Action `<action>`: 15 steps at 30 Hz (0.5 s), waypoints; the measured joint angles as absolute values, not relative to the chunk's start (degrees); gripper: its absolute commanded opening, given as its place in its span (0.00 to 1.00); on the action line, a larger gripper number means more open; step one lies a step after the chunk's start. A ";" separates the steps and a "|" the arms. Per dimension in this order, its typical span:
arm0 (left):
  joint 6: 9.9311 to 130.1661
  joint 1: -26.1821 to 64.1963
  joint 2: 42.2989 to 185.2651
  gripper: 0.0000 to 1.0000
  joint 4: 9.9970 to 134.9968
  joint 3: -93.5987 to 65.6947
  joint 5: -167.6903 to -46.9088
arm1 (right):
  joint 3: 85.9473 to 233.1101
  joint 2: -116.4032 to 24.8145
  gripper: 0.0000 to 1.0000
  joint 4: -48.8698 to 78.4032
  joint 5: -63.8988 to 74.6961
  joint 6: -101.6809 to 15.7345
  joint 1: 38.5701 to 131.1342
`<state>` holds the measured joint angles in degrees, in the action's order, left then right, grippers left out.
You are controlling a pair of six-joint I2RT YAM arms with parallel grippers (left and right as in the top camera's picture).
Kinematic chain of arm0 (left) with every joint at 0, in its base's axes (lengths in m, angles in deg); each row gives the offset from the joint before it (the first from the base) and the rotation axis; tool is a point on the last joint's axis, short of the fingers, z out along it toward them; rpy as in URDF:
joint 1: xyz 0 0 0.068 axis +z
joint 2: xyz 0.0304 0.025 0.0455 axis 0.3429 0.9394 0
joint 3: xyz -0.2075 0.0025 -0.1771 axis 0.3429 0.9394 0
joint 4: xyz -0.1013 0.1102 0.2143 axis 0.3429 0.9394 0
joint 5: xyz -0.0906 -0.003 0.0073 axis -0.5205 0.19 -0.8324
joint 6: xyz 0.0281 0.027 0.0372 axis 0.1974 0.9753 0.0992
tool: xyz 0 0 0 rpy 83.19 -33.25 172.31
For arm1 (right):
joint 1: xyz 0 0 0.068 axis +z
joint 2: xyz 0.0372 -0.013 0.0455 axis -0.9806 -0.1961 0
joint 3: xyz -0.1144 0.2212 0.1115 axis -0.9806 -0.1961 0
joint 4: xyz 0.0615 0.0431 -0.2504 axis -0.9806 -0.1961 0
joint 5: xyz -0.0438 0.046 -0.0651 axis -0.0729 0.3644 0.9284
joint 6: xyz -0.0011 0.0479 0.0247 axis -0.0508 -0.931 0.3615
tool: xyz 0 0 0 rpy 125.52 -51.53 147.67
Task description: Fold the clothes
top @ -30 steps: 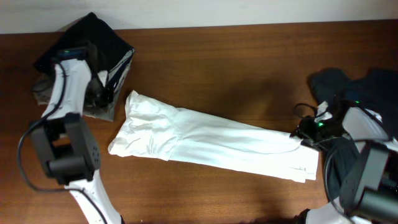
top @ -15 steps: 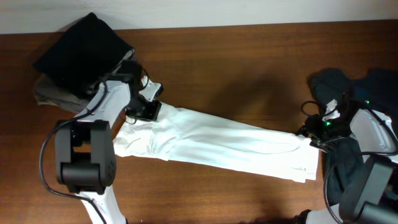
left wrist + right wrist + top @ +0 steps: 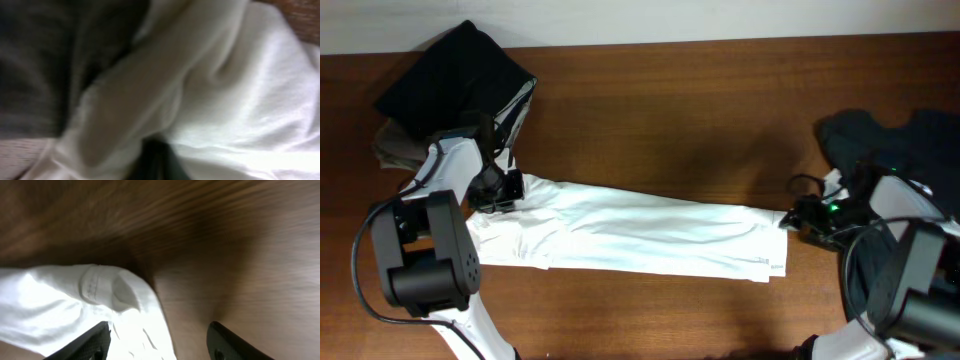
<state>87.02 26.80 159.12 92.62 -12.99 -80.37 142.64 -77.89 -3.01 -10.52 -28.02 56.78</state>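
Shirt (image 3: 630, 232) lies folded long across table (image 3: 720, 120)
Right gripper (image 3: 160, 340) gapes at hem; left gripper (image 3: 500, 190) grip impossible to tell, close view blurred

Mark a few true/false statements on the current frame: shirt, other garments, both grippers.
1. The white shirt lies as a long narrow strip across the table. True.
2. The right gripper is clamped shut on the shirt's end. False: its jaws stand apart, with the shirt's end lying loose beside one of them.
3. A black garment sits at the table's far left corner. True.
4. The dark slate pile lies on top of the white shirt. False: it sits apart from the shirt, at the table's right edge.
5. The left gripper is at the shirt's end nearest the black garment. True.
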 measured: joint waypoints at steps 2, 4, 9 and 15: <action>86.76 25.88 159.12 0.28 92.55 -12.99 -80.22 | 143.21 -79.20 0.55 -3.56 -12.56 -26.91 58.94; 86.85 25.14 159.12 0.28 92.53 -12.99 -79.63 | 144.22 -80.89 0.49 -4.08 -14.50 -25.99 61.15; 86.85 25.09 159.12 0.28 92.53 -12.99 -79.63 | 145.05 -83.64 0.20 -5.24 -18.02 -24.15 64.95; 86.67 25.09 159.12 0.18 93.21 -13.30 -79.67 | 144.83 -85.24 0.04 -6.73 -18.76 -22.80 65.26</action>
<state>86.67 25.09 159.12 93.21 -13.30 -79.67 144.83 -85.24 -6.73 -18.76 -22.80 65.26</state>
